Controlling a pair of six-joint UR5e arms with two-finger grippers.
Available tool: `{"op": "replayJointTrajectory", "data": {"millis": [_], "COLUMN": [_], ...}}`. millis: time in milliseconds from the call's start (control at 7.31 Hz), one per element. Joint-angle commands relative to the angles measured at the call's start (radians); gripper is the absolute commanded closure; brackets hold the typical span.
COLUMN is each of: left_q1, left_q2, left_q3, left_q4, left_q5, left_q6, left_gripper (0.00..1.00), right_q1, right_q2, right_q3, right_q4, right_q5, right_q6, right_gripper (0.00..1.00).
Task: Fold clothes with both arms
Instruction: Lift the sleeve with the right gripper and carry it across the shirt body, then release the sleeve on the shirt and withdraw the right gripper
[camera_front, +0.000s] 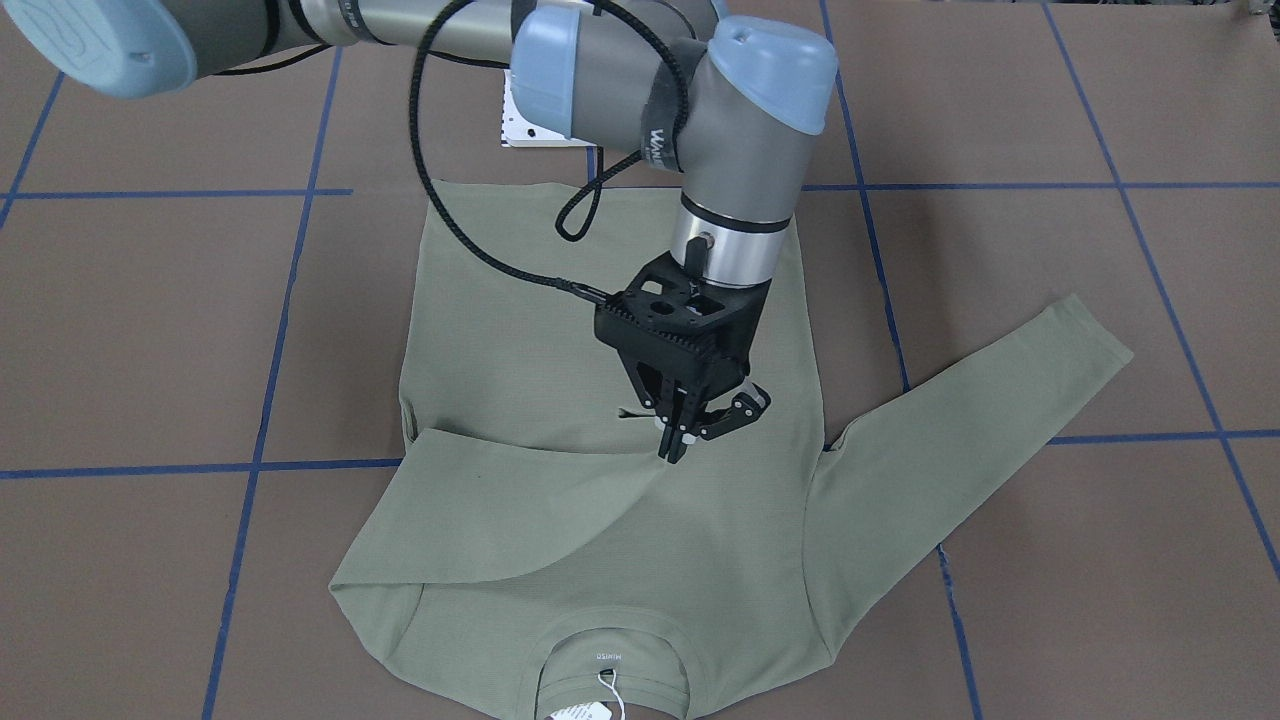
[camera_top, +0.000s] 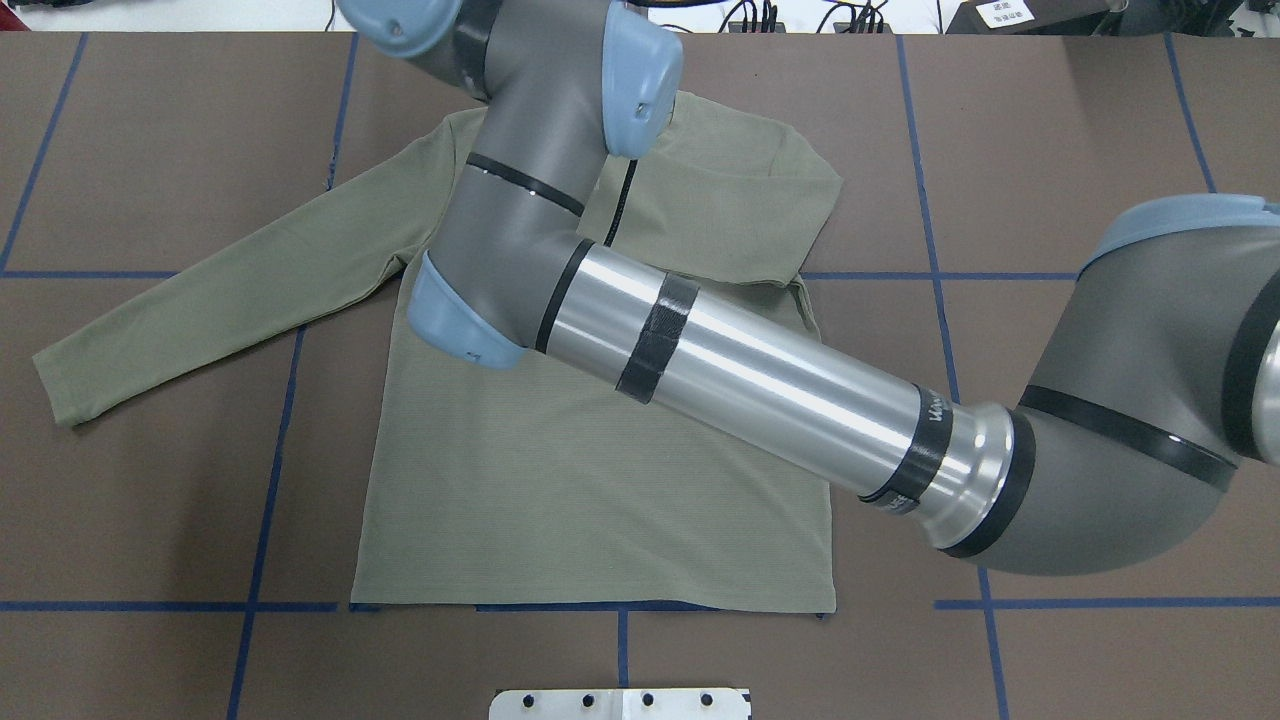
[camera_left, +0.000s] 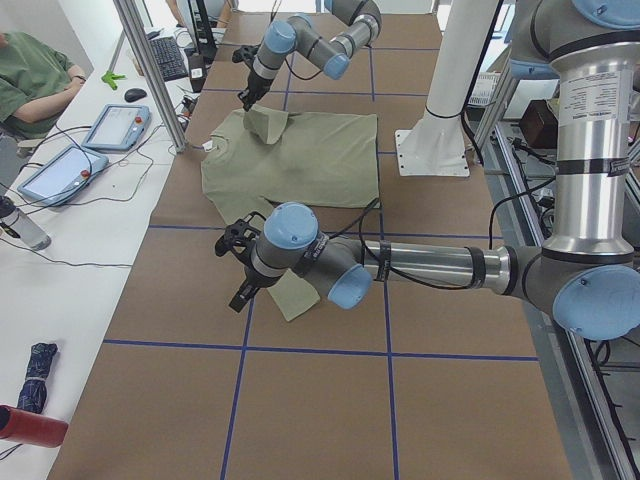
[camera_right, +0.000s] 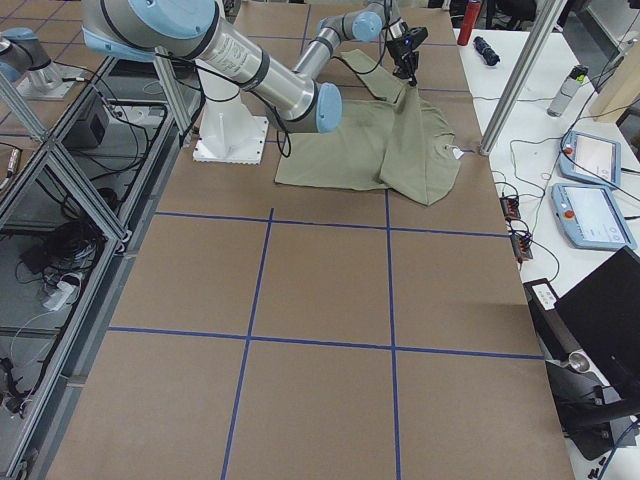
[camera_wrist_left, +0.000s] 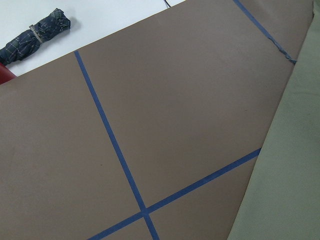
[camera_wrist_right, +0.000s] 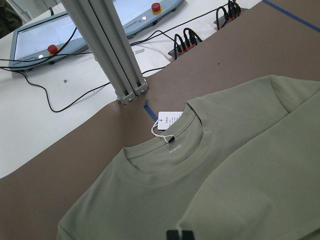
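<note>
Garment: sage-green ribbed-knit long-sleeve shirt (camera_front: 560, 360), lying face up and flat on the brown paper-covered table (camera_front: 150, 320) with its blue tape grid. The collar is toward the operators' side and the hem toward the robot's base.

Tag: small white paper tag (camera_wrist_right: 169, 120) on a string at the collar, resting on the table just off the neckline.

Right sleeve: the right sleeve (camera_front: 500, 500) is turned in across the chest, its cuff end at mid-chest. In the left side view the cloth rises in a tall peak under the gripper, so the cuff looks held well clear of the body.

Right gripper: black two-finger right gripper (camera_front: 678, 440), pointing down at that cuff end. The fingers are drawn narrow, with only a sliver between the tips in the wrist view, and seem pinched on the cuff. Judged purpose: carrying the sleeve over so that it can be laid on the body.

Right arm: silver-and-grey right arm (camera_top: 760, 380), reaching diagonally over the shirt because the cuff sits past the midline. It hides its own gripper from overhead.

Left sleeve: the left sleeve (camera_front: 960, 430) is stretched out sideways from the body, not yet folded.

Left gripper: the left gripper (camera_left: 240, 295) hangs above the table just beyond the left cuff, seen only from the side views, so its opening cannot be told. Its wrist view shows mostly table and an edge of green cloth. It is likely stationed there to take that cuff.

Stage: early — one sleeve nearly in, the other sleeve and the body folds remaining.
</note>
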Motion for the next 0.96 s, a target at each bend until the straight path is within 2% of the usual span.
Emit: {"op": "replayJointTrajectory", "data": {"millis": [0,137,274,547,684,821], "left_q1": [0.000,-0.001,0.000,0.000,0.000,0.000], "left_q2": [0.000,0.001,0.012,0.012,0.012,0.012], "left_q3": [0.001,0.001,0.001,0.001,-0.001,-0.001], "left_q4": [0.000,0.000,0.000,0.000,0.000,0.000], "left_q5": [0.000,0.000,0.000,0.000,0.000,0.000], "left_q6": [-0.001,-0.001,0.002,0.002,0.002,-0.001], "left_gripper": [0.00,0.00,0.00,0.00,0.00,0.00], "right_q1": [-0.075,-0.084,-0.086,-0.086,-0.086,-0.084], "right_q2": [0.046,0.069,0.085,0.089,0.110,0.115], "right_q3": [-0.114,-0.146,-0.165,-0.191,-0.224,-0.228], "right_q4": [0.081,0.110,0.112,0.162,0.169,0.170], "right_q5": [-0.150,-0.176,-0.189,-0.194,-0.192,-0.183], "right_q6": [0.094,0.160,0.191,0.187,0.184,0.080], "right_gripper": [1.00,0.98,0.87,0.84,0.59,0.13]}}
